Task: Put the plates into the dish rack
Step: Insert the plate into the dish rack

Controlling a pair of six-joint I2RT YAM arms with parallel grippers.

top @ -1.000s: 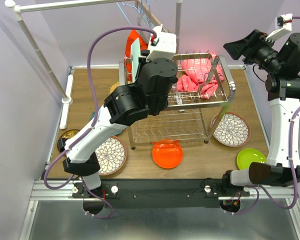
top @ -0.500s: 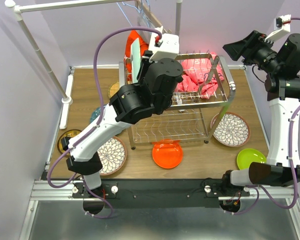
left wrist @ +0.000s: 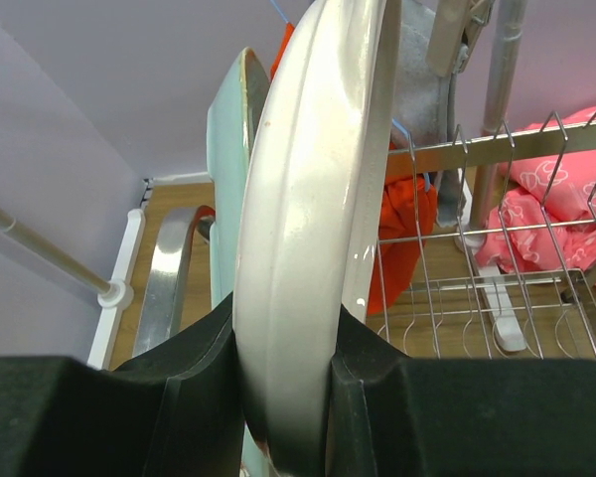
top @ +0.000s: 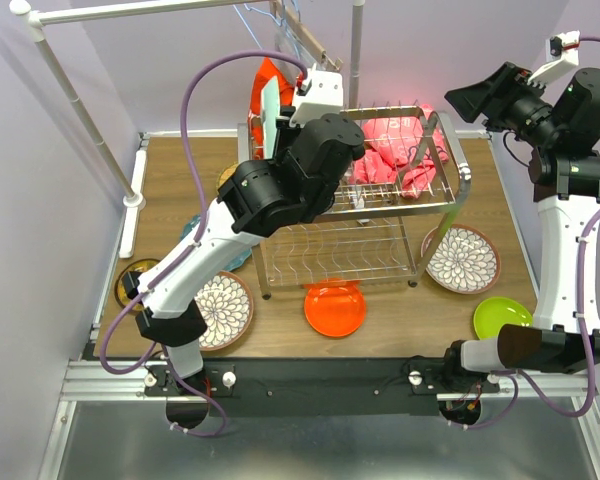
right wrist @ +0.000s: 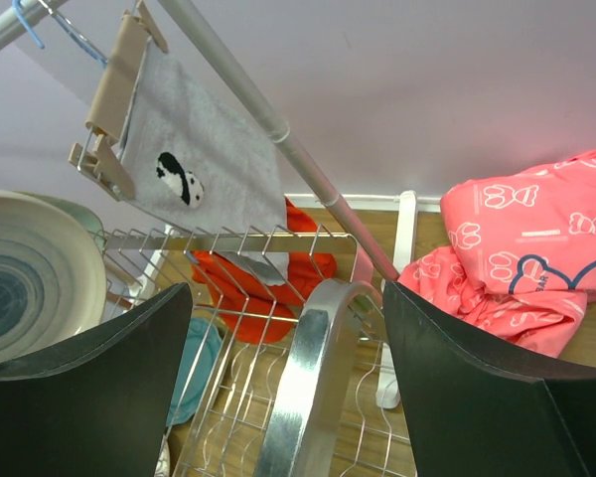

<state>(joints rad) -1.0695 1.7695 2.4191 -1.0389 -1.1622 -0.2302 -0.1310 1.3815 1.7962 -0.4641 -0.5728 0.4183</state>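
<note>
My left gripper [left wrist: 283, 368] is shut on the rim of a white plate [left wrist: 308, 219], held on edge over the left end of the chrome dish rack [top: 458, 165]. A mint plate [left wrist: 228, 149] stands upright in the rack just left of it, also seen from above [top: 267, 108]. On the table lie an orange plate [top: 335, 308], two floral plates [top: 223, 310] [top: 462, 258] and a lime green plate [top: 501, 317]. A teal plate [top: 192, 230] is partly hidden by my left arm. My right gripper [right wrist: 288, 348] is open and empty, high above the rack's right end.
Pink cloths [top: 400, 150] lie behind the right of the rack. A red cloth [top: 270, 78] lies behind the rack. The white clothes rail [top: 80, 100] with a hanging grey towel [right wrist: 199, 169] stands at the back. A dark plate [top: 135, 275] lies at the left edge.
My left wrist shifted slightly right, then back left over the rack's left end, still holding the white plate. The right arm has not moved.
</note>
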